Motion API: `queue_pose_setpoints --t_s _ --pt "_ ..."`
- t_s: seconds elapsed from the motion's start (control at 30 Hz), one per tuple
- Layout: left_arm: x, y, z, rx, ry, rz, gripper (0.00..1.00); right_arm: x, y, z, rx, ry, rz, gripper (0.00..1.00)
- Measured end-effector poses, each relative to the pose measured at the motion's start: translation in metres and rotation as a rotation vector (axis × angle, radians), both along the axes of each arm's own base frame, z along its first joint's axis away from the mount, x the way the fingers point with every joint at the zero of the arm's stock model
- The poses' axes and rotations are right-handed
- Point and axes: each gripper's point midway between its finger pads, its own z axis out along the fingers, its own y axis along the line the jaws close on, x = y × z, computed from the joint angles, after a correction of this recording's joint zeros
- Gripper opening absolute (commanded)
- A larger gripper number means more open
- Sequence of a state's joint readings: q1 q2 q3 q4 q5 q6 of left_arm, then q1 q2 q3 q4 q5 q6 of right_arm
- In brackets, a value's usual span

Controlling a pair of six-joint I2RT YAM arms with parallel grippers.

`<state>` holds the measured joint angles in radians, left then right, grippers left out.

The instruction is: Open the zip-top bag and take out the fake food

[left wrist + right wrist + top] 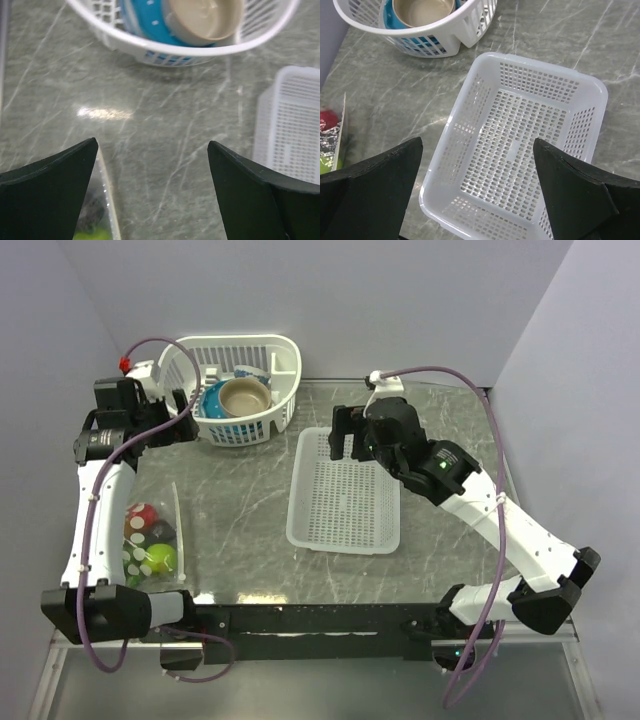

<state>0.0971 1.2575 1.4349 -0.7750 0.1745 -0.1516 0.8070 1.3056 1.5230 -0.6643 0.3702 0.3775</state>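
The zip-top bag (158, 540) lies on the marble table at the near left, next to my left arm, its zip strip (178, 525) along the right edge. The fake food is inside it: a red piece (142, 517), a dark piece (163, 532) and a lime-green piece (162, 558) show through the plastic. My left gripper (183, 412) hangs open well beyond the bag, close to the round basket; the bag's strip (107, 195) runs beside its left finger in the left wrist view. My right gripper (346, 432) is open above the mesh tray's far end and holds nothing. The bag's corner (335, 137) shows in the right wrist view.
A white round basket (230, 340) at the back left holds a blue bowl (213, 400) and a tan cup (243, 395). A white mesh tray (345, 543) sits mid-table, with nothing in it (540, 62). Grey walls close in the left, back and right.
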Motion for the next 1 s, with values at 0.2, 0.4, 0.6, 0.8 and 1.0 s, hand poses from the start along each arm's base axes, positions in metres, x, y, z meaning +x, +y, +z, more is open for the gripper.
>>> queue_pose_setpoints --t_s 0.2,0.4,0.6,0.8,1.0 --pt "-0.001 0.030 -0.025 0.086 0.070 0.137 0.99 -0.001 0.002 -0.031 -0.007 0.059 0.010 1.00" --pt "-0.015 0.059 -0.076 0.181 0.182 0.260 0.90 -0.003 0.001 -0.055 0.012 0.115 0.012 1.00" --pt "-0.053 0.064 -0.146 0.271 0.333 0.270 0.87 -0.010 0.005 -0.052 0.089 0.109 0.043 1.00" --pt "-0.065 0.039 -0.176 0.322 0.371 0.190 0.79 -0.014 0.018 -0.049 0.166 0.111 0.081 1.00" --pt "-0.051 0.034 -0.181 0.387 0.342 0.197 0.77 -0.020 0.020 -0.057 0.193 0.134 0.096 1.00"
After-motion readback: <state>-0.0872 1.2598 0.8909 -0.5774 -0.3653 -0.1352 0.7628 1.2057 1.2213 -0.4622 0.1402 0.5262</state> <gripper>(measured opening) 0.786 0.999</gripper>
